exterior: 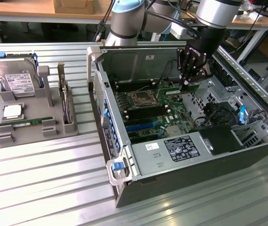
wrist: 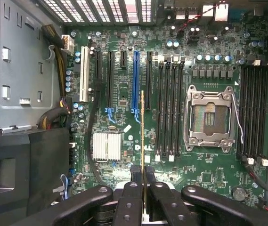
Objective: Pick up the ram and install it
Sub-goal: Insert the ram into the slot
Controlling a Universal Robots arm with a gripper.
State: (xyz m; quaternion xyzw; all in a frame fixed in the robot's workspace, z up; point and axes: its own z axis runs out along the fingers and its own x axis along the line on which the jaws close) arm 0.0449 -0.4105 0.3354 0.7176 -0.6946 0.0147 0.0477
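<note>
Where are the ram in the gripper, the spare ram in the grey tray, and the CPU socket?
held ram [wrist: 143, 136]: wrist view, on its thin edge, mid-length.
spare ram [exterior: 28, 121]: exterior view, middle of the green board.
CPU socket [exterior: 141, 99]: exterior view, centre of the metal frame.

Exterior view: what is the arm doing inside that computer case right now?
The arm's black gripper is shut on a long, thin green ram stick. It holds the stick on edge above the green motherboard inside the open dark computer case, and the stick is not seated in any slot. A second green stick lies in the grey tray on the exterior view's left.
</note>
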